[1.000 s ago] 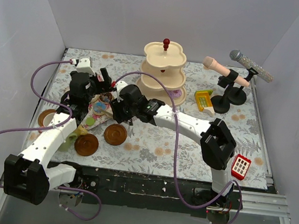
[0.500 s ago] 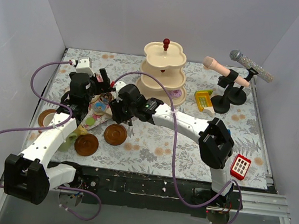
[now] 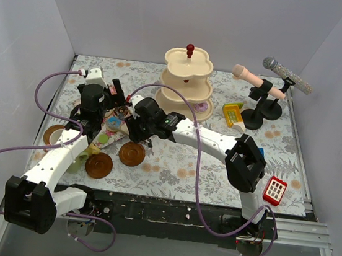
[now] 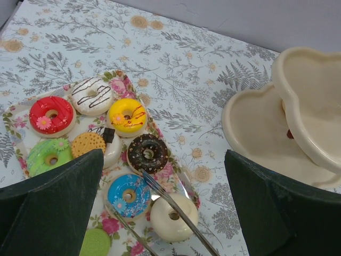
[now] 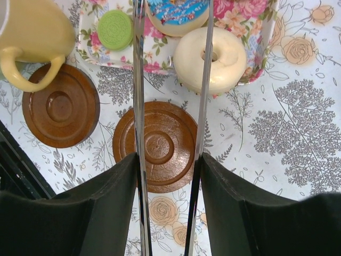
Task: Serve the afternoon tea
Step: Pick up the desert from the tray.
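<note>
Right end effector (image 5: pixel 169 160) is clamped on the metal tongs (image 5: pixel 139 106), one finger outside each blade. The blades stand parted, reaching forward from it to either side of the blue donut. I read that as lining up a pinch, since the tongs give the reach and a narrow bite that the fingers lack. Nothing is gripped between the tips yet.

Left end effector (image 4: pixel 165 208) hangs wide open and empty above the floral tray (image 4: pixel 118 82), with the cakes below it. I judge it is parked there to watch, or to steady the tray.

The three-tier stand (image 4: pixel 256 128) sits ahead and to the right of the left end effector, apart from the tray. That is where the cakes should go.

Now the count, from the left wrist view. There are eight ring donuts: red (image 4: pixel 51 114), two white striped (image 4: pixel 91 96), yellow (image 4: pixel 127 116), chocolate (image 4: pixel 147 153), blue (image 4: pixel 129 194), green (image 4: pixel 48 154) and the cream one. Add one orange biscuit (image 4: pixel 88 144) and one flat green disc (image 4: pixel 96 242).

There are three brown saucers overhead. One saucer (image 5: pixel 154 144) lies directly under the right end effector on the bench, and another is to its left. One yellow cup (image 5: pixel 34 32) sits beyond that second saucer. I can't count the other cups, because the arms cover them.
</note>
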Available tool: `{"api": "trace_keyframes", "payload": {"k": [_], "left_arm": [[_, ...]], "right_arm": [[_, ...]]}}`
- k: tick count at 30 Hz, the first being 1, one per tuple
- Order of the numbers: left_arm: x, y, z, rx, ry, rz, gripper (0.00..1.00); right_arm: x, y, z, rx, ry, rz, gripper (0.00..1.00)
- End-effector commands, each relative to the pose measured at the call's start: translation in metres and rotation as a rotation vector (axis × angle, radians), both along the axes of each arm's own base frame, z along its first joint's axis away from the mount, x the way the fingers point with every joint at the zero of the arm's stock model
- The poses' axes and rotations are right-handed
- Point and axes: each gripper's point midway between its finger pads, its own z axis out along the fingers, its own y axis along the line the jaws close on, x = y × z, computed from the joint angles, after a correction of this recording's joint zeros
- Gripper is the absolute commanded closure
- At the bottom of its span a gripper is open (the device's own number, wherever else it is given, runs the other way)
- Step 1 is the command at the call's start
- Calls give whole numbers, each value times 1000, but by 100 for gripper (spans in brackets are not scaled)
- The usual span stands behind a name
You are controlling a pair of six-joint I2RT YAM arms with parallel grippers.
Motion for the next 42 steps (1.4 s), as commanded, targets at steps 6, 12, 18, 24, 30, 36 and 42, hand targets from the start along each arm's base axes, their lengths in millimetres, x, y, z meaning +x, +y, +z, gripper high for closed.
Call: {"api": "trace_keyframes", "payload": {"k": [6, 12, 18, 24, 30, 36, 42], "left_arm": [[-2, 27, 24, -5, -67, 130, 2], [-2, 32, 27, -11, -78, 140, 2], [-3, 31, 28, -13, -81, 131, 2], [-3, 30, 28, -8, -81, 125, 2], [-4, 32, 30, -1, -85, 129, 2], [-4, 34, 30, 1, -85, 141, 2], [-4, 34, 31, 0, -87, 140, 2]], "right_arm": [[-2, 0, 11, 6, 5, -6, 43], [-1, 5, 11, 7, 7, 2, 43], [0, 10, 9, -8, 17, 17, 43], [-3, 20, 13, 12, 33, 49, 54], [3, 27, 37, 60, -6, 57, 69], [4, 20, 78, 137, -78, 42, 71], [13, -2, 98, 156, -125, -13, 72]]}}
